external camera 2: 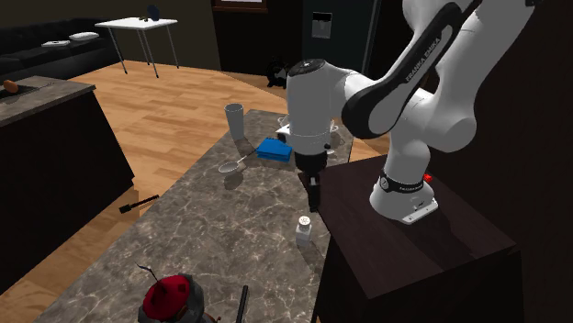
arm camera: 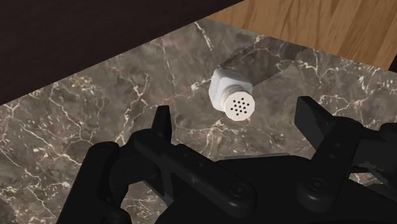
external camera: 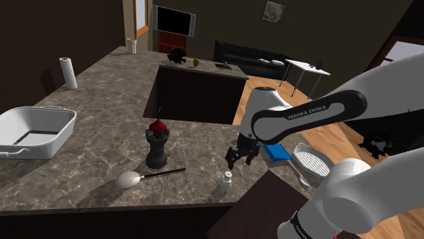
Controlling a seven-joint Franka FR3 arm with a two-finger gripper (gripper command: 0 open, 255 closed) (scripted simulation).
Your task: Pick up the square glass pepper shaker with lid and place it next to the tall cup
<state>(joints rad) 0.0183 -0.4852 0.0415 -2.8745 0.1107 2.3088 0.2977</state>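
The pepper shaker is small, white and square-bodied, with a round perforated lid. It stands upright on the dark marble counter near the counter's edge by the stand. My black gripper hangs open a short way above it, pointing down. In the wrist view the shaker shows in the gap between the spread fingers, touching neither, and the gripper holds nothing. The tall pale cup stands at the counter's far end in the second exterior view.
A blue sponge and a ladle lie near the cup. A black grinder with a red top, a white spoon, a white tray and a paper roll share the counter. The dark stand adjoins the counter.
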